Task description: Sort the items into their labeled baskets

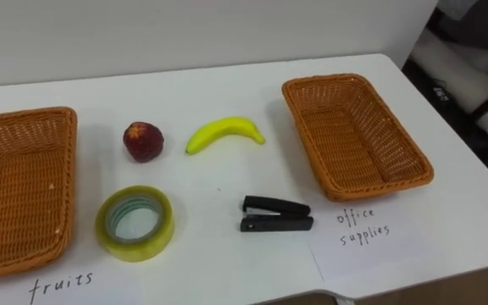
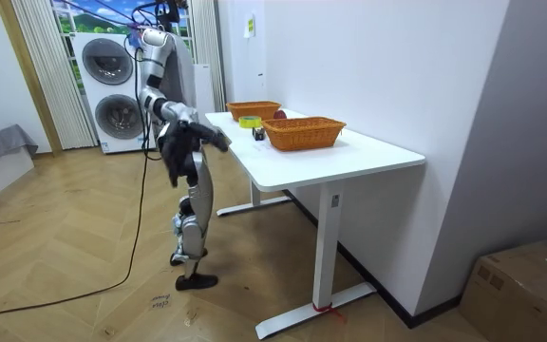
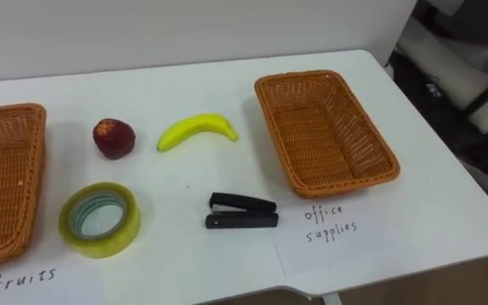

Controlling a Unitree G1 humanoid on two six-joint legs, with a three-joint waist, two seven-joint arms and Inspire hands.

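A red round fruit (image 1: pixel 143 141) and a yellow banana (image 1: pixel 224 133) lie side by side but apart on the far half of the white table (image 1: pixel 227 85), the fruit on the left. The banana's curve bows towards the far edge. Nearer the robot lie the office things. A roll of clear yellowish tape (image 1: pixel 135 223) lies flat just near of the red fruit. A black stapler (image 1: pixel 276 214) lies to its right, near of the banana, with its length running left to right. None of the four touches another, and none is in a basket.

Both wicker baskets are empty. The left basket (image 1: pixel 15 191) sits at the table's left edge, close beside the tape and the fruit. The right basket (image 1: pixel 354 135) stands to the right of the banana and stapler, turned a little askew. A handwritten label (image 1: pixel 62 286) lies near of the left basket, and a handwritten paper sheet (image 1: pixel 364 241) lies near of the right one.

In the room view the robot stands on the wooden floor at the table's long side, facing it and leaning slightly forward. Its right hand (image 2: pixel 218 140) is held out level with the table's edge. I cannot tell whether it is wide or narrow, but it holds nothing. Behind the robot stand two stacked washing machines (image 2: pixel 110 90), and a cardboard box (image 2: pixel 525 290) sits at the room view's lower right.
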